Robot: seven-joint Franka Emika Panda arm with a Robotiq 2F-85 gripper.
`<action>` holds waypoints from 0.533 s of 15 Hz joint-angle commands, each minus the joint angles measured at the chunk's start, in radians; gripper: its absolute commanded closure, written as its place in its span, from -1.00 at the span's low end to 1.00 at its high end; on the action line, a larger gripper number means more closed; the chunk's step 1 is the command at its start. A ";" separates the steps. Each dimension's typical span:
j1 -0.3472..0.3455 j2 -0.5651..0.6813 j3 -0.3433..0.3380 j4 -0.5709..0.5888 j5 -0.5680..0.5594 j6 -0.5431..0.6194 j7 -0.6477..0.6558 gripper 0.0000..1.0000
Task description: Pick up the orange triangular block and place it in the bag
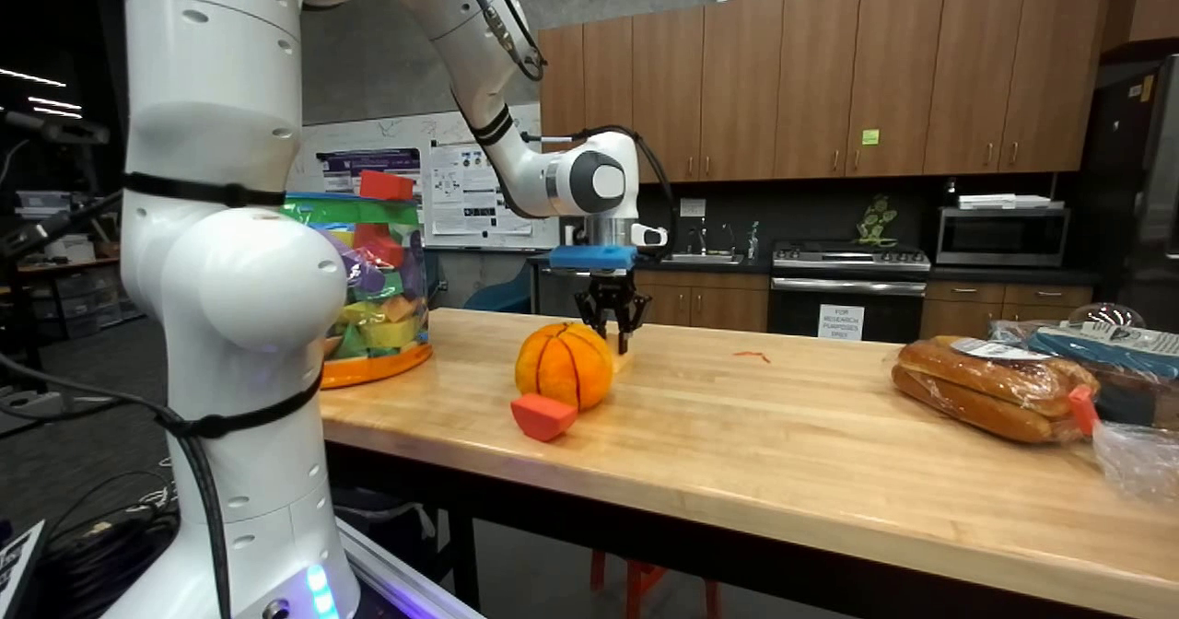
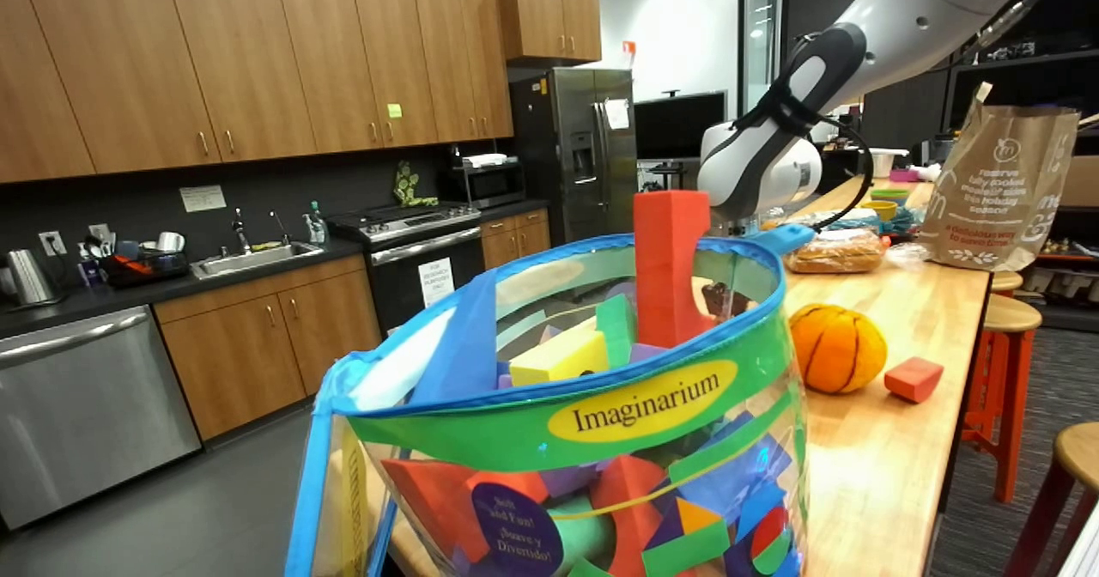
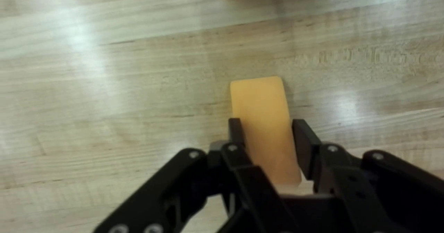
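The orange triangular block [image 3: 262, 101] lies on the wooden table in the wrist view. It also shows small and pale orange in an exterior view [image 1: 624, 360], just behind the pumpkin-like object. My gripper [image 3: 266, 122] points down with one finger along each long side of the block, drawn in to its width. It also shows in an exterior view [image 1: 612, 338], low at the table. The bag [image 2: 412, 441] is clear with a green band and blue rim, open at the top and full of coloured blocks. It also shows in an exterior view [image 1: 309, 209], partly behind the arm.
The round orange pumpkin-like object [image 1: 562, 366] stands close beside the gripper. A small red piece [image 1: 543, 416] lies by it near the table edge. A tall red block [image 2: 670, 259] sticks up above the bag's rim. Wrapped bread [image 1: 986, 389] and a paper bag [image 2: 1000, 191] stand farther along.
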State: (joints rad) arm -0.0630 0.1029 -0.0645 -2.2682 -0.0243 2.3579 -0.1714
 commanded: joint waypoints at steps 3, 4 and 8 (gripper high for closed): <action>-0.003 0.008 -0.003 0.002 -0.036 -0.001 0.025 0.72; -0.002 -0.007 -0.003 -0.007 -0.048 0.001 0.023 0.72; -0.006 -0.090 -0.011 -0.032 -0.108 -0.020 0.008 0.72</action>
State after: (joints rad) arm -0.0637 0.0941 -0.0680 -2.2692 -0.0816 2.3570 -0.1654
